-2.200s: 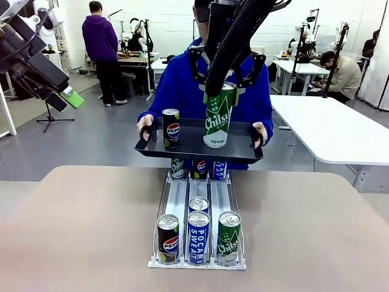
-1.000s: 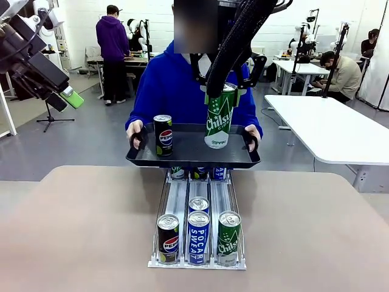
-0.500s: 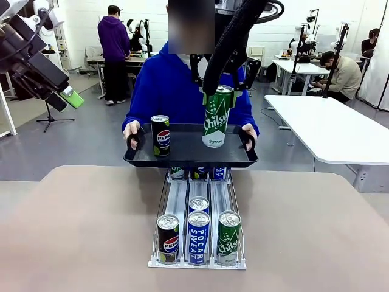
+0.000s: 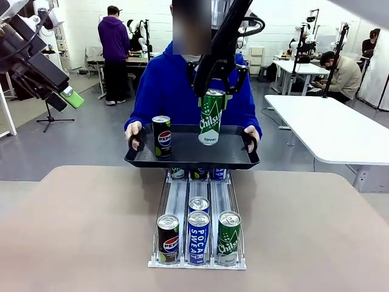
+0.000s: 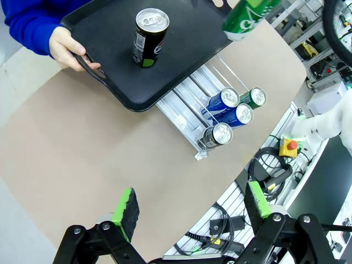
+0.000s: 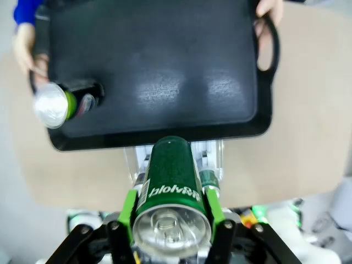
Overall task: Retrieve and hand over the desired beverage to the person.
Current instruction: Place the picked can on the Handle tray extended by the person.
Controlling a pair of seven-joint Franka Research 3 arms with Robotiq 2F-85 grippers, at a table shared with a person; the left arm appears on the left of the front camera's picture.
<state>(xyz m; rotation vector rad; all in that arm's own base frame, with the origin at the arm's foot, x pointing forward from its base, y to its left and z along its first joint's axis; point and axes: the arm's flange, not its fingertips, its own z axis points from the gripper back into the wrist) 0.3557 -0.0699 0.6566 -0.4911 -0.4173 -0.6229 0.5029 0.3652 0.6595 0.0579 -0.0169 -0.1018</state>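
The person (image 4: 182, 85) in a royal-blue hoodie stands at the far side, holding a black tray (image 4: 234, 159) by both handles. A black Pepsi can (image 4: 161, 135) stands on the tray's left part. My right gripper (image 4: 212, 96) is shut on a green Chilsung can (image 4: 209, 118), which is tilted over the tray's middle; I cannot tell whether it touches the tray. In the right wrist view the green can (image 6: 171, 184) sits between the green pads (image 6: 130, 206), above the tray (image 6: 165, 82). My left gripper (image 5: 191, 202) is open and empty, high at the left (image 4: 68, 97).
A gravity rack (image 4: 197, 263) on the beige table holds Pepsi, Pocari Sweat and Chilsung cans in three lanes, right under the tray's near edge. The person's hands (image 6: 266, 7) grip the tray handles. A white table (image 4: 340, 131) stands at the right.
My right gripper has shifted slightly left and kept the green can tilted. Over the earlier frames the person straightened and brought the tray a little left.
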